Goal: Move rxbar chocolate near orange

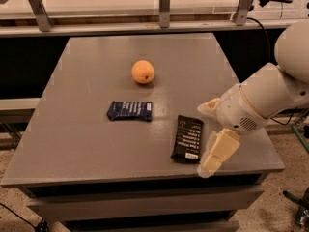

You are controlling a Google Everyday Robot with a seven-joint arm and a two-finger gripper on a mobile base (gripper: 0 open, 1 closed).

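Note:
The rxbar chocolate (187, 138) is a flat black wrapper bar with white text, lying on the grey table (72, 144) near its front right edge. The orange (143, 72) sits further back, midway across the table, well apart from the bar. My gripper (208, 132) is just right of the black bar, low over the table. It is open and empty. One cream finger (208, 106) points toward the bar's far end and the other (216, 153) lies beside its near end.
A dark blue wrapper bar (129, 110) lies between the orange and the front edge, left of the black bar. My white arm (270, 95) reaches in from the right. A railed counter (164, 18) runs along the back.

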